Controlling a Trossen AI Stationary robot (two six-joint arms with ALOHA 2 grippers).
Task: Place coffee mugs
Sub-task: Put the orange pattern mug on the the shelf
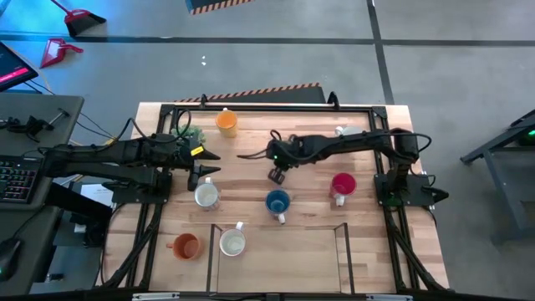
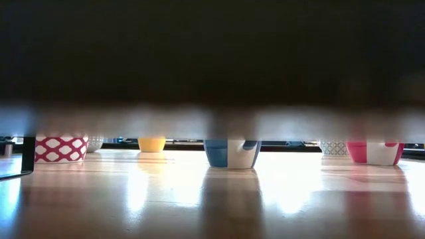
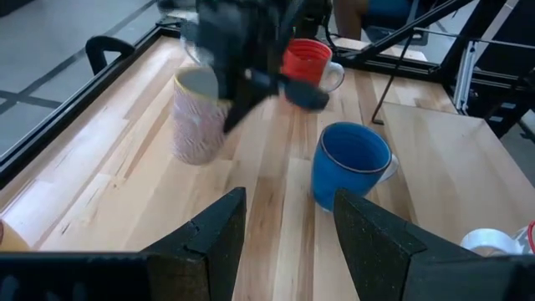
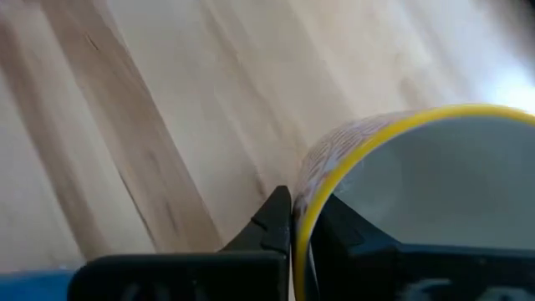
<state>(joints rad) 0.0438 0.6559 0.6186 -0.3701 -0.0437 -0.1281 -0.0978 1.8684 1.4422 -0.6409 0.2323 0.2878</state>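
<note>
Right gripper [image 1: 276,175] out over the middle of the table [image 1: 376,247], pinched on the wall of a pale patterned yellow-rimmed mug [image 3: 196,121]. One of the fingers [image 4: 272,219] sits outside the rim, the other inside, closed tight on the ceramic. Mug hanging upright under the gripper, with its base at or just above the wood; cannot tell which.

Blue mug [image 3: 351,163] standing just beside it toward the front edge, apart from it. Red mug [image 3: 305,63] farther out toward the right arm's base.

Left gripper [image 3: 280,238] near the left side of the table, fingers spread, holding nothing, pointed at the carried mug. White mug [image 1: 206,196] just beside it on the front side.

Around the rest of the table:
- Orange mug [image 1: 226,124] at the back edge.
- Second orange mug [image 1: 185,247] and another white mug [image 1: 233,242] near the front left.
- Green plant [image 1: 194,135] behind the left gripper.

Step in hand, as judged: placing the yellow-rimmed mug, either mid-carry or at set-down.

Next move calls for:
- settling the base flat on bare wood, clear of the blue mug;
- parting the fingers enough to free the rim;
- rising straight up, so the inside finger does not catch the wall and tip the mug.
</note>
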